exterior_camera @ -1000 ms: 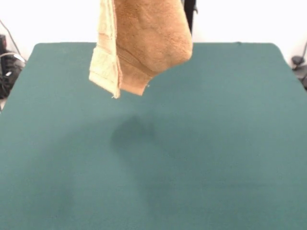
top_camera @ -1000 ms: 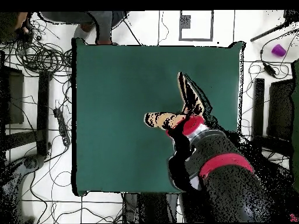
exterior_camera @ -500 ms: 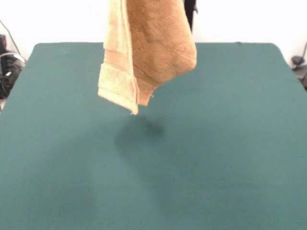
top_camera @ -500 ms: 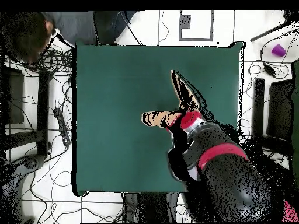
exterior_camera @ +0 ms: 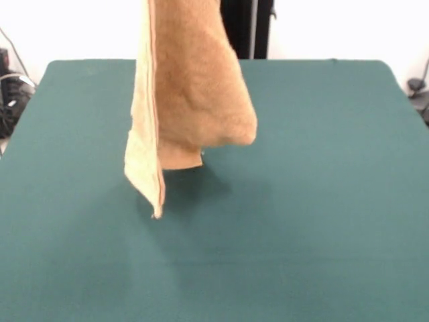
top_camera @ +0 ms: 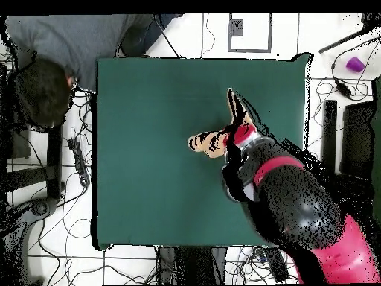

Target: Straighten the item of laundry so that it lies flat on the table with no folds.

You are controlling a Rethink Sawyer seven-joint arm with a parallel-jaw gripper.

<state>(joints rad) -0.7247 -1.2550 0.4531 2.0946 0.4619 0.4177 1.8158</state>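
Note:
The item of laundry (exterior_camera: 194, 94), a golden yellow-orange towel, hangs bunched in the air over the middle of the table (exterior_camera: 322, 174). Its top runs out of the front view. Its paler folded edge ends in a low corner (exterior_camera: 157, 211) close above the green top; I cannot tell whether it touches. In the overhead view the towel (top_camera: 212, 141) spreads out from under the arm's wrist. There my gripper (top_camera: 240, 136) is shut on the towel, its tips covered by the arm and cloth.
A person (top_camera: 52, 71) leans in at one corner of the table (top_camera: 149, 112) in the overhead view. Cables (top_camera: 74, 156) lie on the floor along that side. A purple cup (top_camera: 355, 64) sits off the table's opposite side.
The towel has come down lower and hangs longer, its corner now near the tabletop. The arm has come down lower over the table. The person has leaned further into view.

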